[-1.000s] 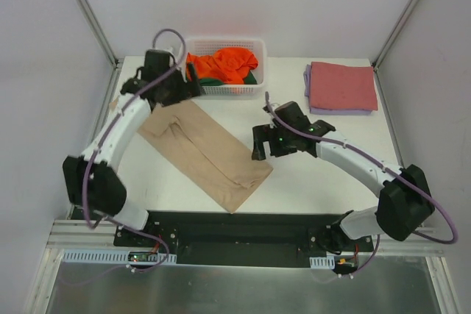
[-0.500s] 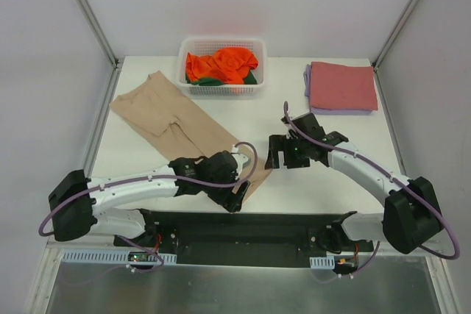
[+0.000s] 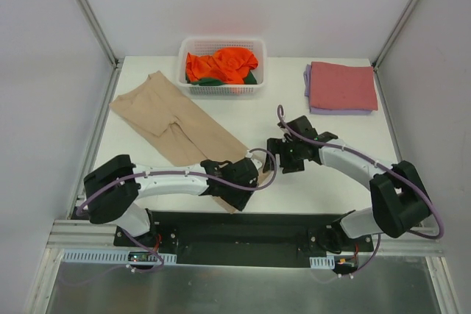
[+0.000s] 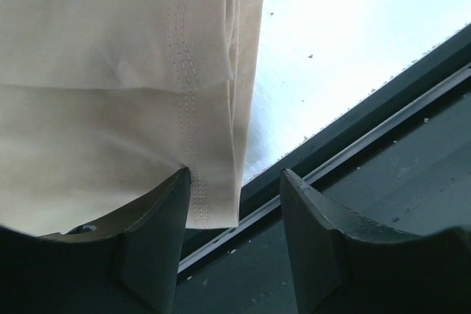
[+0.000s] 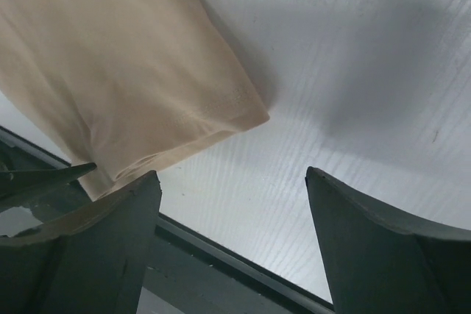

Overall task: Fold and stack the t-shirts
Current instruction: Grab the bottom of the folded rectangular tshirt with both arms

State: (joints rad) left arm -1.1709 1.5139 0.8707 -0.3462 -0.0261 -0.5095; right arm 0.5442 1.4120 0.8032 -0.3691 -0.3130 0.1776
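A beige t-shirt lies flat and slantwise on the table, from the far left to the near edge. My left gripper is open at its near corner. In the left wrist view the hemmed corner lies between the open fingers, against the left one, over the table's edge; the left gripper holds nothing. My right gripper is open beside the shirt's right corner, which lies just ahead of the right gripper. Orange and dark green shirts fill the basket. A folded pink shirt lies on a lavender one.
The white lattice basket stands at the back middle of the table. A black rail runs along the near table edge, right under the left gripper. Grey walls and frame posts close in the table's left and right sides.
My left arm swung from the shirt's far end near the basket down to its near corner. The shirt's far end now lies spread out. My right gripper stayed near the shirt's right corner.
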